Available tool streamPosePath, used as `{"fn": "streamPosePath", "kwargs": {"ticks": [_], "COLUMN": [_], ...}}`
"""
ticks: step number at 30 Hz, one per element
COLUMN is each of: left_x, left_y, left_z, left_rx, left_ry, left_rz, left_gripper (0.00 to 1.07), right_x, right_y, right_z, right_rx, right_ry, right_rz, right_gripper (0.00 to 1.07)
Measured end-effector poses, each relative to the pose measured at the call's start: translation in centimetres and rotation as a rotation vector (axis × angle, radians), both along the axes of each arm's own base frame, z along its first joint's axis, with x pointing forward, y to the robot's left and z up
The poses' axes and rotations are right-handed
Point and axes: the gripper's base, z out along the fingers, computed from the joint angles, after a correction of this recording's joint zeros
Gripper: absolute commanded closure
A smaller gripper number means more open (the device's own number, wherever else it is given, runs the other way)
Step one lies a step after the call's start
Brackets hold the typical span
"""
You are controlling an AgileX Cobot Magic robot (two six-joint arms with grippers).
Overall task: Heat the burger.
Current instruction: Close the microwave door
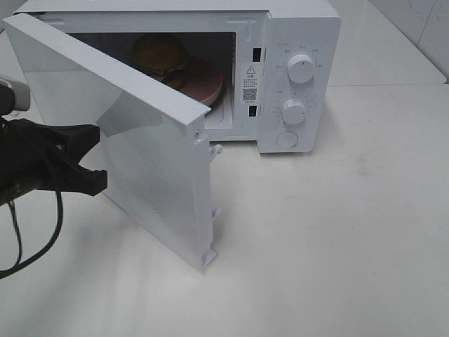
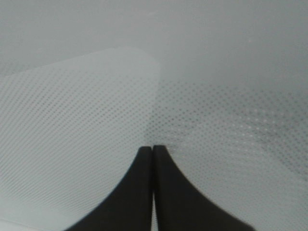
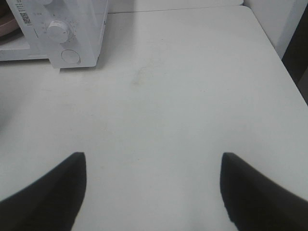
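Observation:
The burger point(image 1: 160, 55), with a golden-brown bun and a green lettuce frill, sits on a round pink plate point(image 1: 208, 83) inside the white microwave point(image 1: 302, 28). The microwave door point(image 1: 151, 140) stands swung open toward the front left. My left gripper point(image 1: 100, 158) is shut and empty, its tips right at the door's outer face. In the left wrist view the left gripper point(image 2: 153, 149) has its black fingers pressed together against the dotted door panel point(image 2: 86, 120). My right gripper point(image 3: 153, 163) is open with nothing between its fingers, hovering over bare table in front of the microwave point(image 3: 82, 33).
Two round knobs point(image 1: 301, 69) point(image 1: 293, 111) and a round button point(image 1: 287, 140) are on the microwave's right panel. The white table point(image 1: 337, 239) stretches out in front and to the right. A black cable point(image 1: 17, 239) hangs from the left arm.

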Motion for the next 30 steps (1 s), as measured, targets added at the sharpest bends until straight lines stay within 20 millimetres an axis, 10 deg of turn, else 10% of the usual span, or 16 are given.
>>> {"fn": "streamPosePath", "kwargs": {"ticks": [30], "left_x": [6.9], "left_y": [-10.8], "left_z": [1.6], "left_rx": [-0.054], "left_ry": [-0.057], "left_rz": [0.137], "left_gripper": [1.07], "right_x": [0.0], "right_y": [0.0], "right_z": [0.0], "right_rx": [0.0], "right_ry": [-0.001], "right_rz": [0.0], "right_gripper": [0.33]}}
